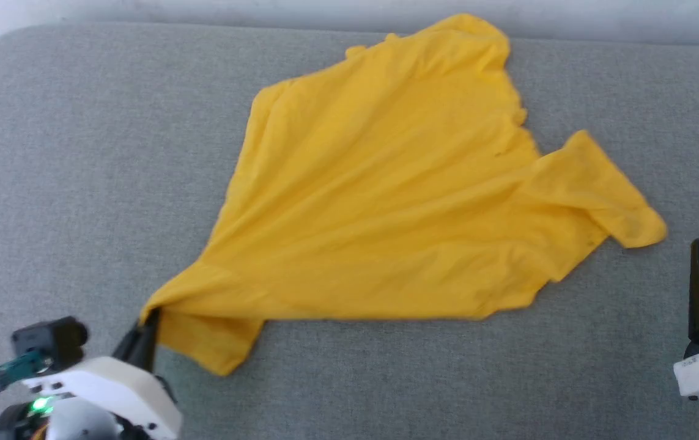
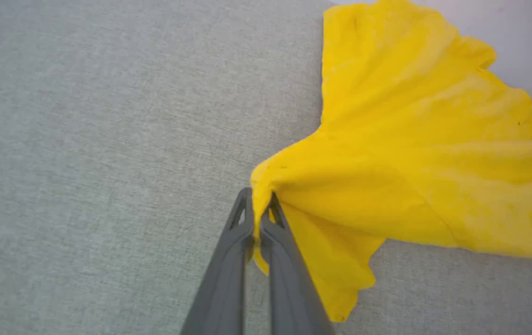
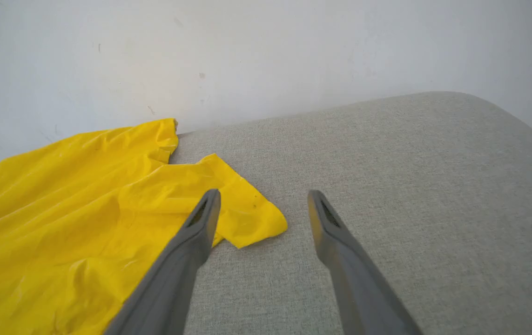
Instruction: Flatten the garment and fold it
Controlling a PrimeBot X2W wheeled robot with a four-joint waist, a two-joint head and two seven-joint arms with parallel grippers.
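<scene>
Garment: a bright yellow T-shirt [image 1: 398,201] lies spread, yellow side up, across the middle of the surface, its far edge near the pale wall [image 3: 266,46].
Surface: a tabletop [image 1: 80,153] covered in grey woven fabric, with rounded corners.
Folds: long creases fan out across the cloth from its near-left corner – the corner that is gripped.
Left pincer [image 2: 259,200]: closed tight on that near-left corner, a pinch of yellow cloth caught between the two dark fingers; a loose flap hangs just beside them.
Sleeve [image 1: 606,189]: one short sleeve points to the robot's right, flat on the fabric.
Right pincer [image 3: 263,195]: fingers spread wide – holding nothing, just beside the sleeve's end.
</scene>
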